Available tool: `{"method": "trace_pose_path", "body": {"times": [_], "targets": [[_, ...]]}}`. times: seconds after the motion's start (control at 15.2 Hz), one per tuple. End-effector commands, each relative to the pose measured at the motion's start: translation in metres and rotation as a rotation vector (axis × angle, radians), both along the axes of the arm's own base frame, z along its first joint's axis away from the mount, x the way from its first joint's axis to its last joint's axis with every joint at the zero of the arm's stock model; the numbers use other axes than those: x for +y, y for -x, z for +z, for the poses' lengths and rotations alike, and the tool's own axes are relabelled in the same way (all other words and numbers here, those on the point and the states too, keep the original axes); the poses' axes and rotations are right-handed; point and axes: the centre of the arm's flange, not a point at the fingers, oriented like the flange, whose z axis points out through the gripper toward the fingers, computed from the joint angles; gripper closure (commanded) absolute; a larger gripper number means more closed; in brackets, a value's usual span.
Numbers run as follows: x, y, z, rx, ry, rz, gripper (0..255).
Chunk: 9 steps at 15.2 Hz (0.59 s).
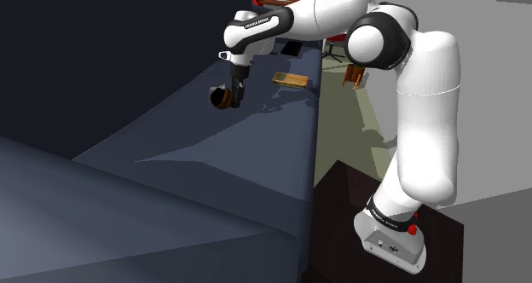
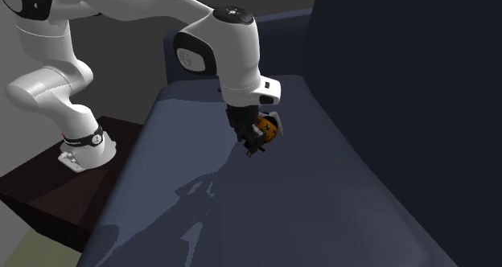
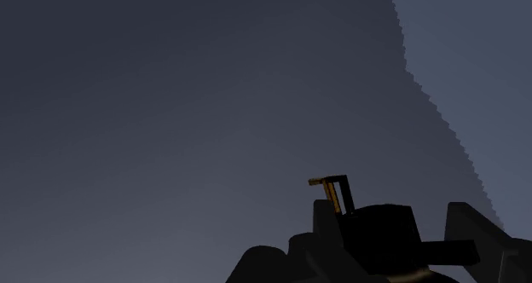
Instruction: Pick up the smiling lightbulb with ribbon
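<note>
My stand [image 1: 341, 213] sits just beside the sofa [image 1: 213, 162], at the shoulder view's lower right, and my arm [image 1: 426, 94] reaches from it over the seat [image 2: 241, 201]. My pincer [image 2: 259, 141] hangs over that seat, before the backrest [image 2: 402, 80], with the lightbulb [image 2: 268, 129] clasped between its fingers. A flat board [image 1: 291, 78] lies beyond, near the sofa's far end.

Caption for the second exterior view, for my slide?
Black fingers clasp the orange lightbulb over the dark blue sofa seat.
</note>
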Motion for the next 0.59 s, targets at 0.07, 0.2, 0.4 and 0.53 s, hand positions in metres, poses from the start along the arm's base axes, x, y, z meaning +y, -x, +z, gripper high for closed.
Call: {"method": "trace_pose_path", "body": {"times": [0.07,0.2,0.4,0.53], "targets": [[0.001,0.0,-0.004,0.006,-0.001,0.002,255],[0.001,0.0,-0.003,0.006,0.0,0.002,255],[0.001,0.0,0.013,0.006,0.0,0.002,255],[0.001,0.0,0.023,0.006,0.0,0.002,255]]}}
